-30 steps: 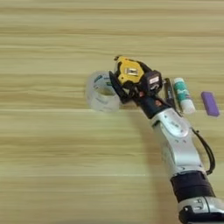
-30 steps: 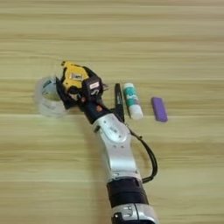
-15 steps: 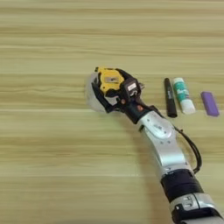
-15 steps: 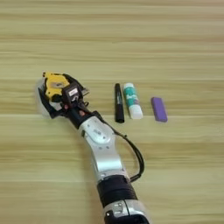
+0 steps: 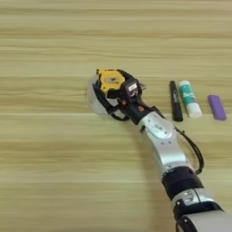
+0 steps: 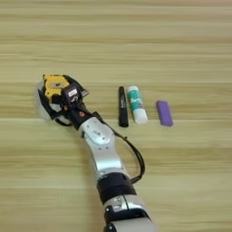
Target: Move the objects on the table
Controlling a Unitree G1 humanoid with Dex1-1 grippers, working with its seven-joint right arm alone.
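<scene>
Silver forearm (image 5: 164,147) reaches diagonally up-left; gripper (image 5: 118,93) clamps yellow-black tape measure (image 5: 110,81) over clear tape roll (image 5: 96,97); marker (image 5: 175,100) lies lengthwise near-to-far

1. Bright, even, diffuse light covers the table (image 5: 54,172), without glare.
2. Shadows are faint and short, a soft one beside the silver forearm (image 5: 165,147).
3. Fine detail is soft everywhere; plank lines blur toward the top edge.

Jaws closed around yellow-black tape measure (image 5: 111,81), over clear tape roll (image 5: 95,97); black marker (image 5: 175,100), glue stick (image 5: 189,98), purple block (image 5: 216,107) lined up rightward.
</scene>
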